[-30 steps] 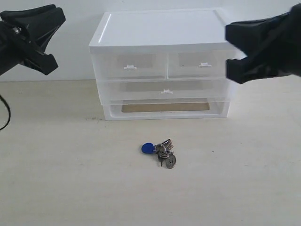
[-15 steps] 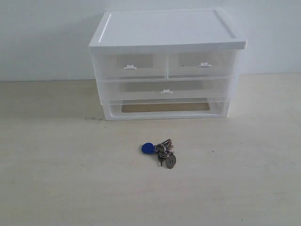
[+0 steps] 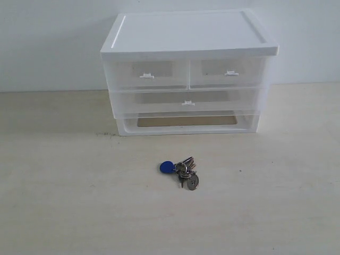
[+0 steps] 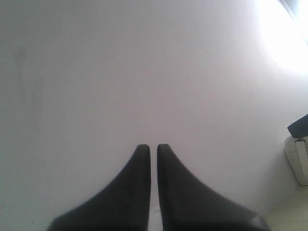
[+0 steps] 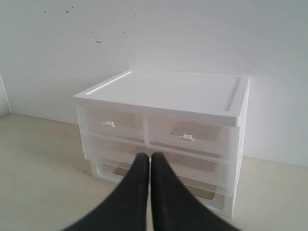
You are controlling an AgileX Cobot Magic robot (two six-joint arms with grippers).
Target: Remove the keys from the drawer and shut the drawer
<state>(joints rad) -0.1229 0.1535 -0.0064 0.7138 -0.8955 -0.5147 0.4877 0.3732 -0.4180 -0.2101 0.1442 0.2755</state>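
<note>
The keys (image 3: 182,171), silver-grey with a blue oval fob, lie on the table in front of the white plastic cabinet (image 3: 188,37). The wide translucent drawer (image 3: 159,101) with its small white centre handle sits flush in the cabinet, shut. Neither arm shows in the exterior view. My left gripper (image 4: 153,147) is shut, facing a plain white wall, with nothing between its fingers. My right gripper (image 5: 149,156) is shut and empty, pointing at the cabinet (image 5: 163,91) from some distance; its fingers hide the wide drawer's handle. The keys are out of both wrist views.
Two half-width drawers (image 3: 147,73) sit above the wide one, both shut. A handleless bottom slot (image 3: 187,121) shows a brown floor. A white wall stands behind the cabinet. A white object (image 4: 299,159) appears at the left wrist view's edge.
Both arms, which stood at the upper left and upper right of the exterior view a second ago, have left that view. The keys and cabinet have not moved.
</note>
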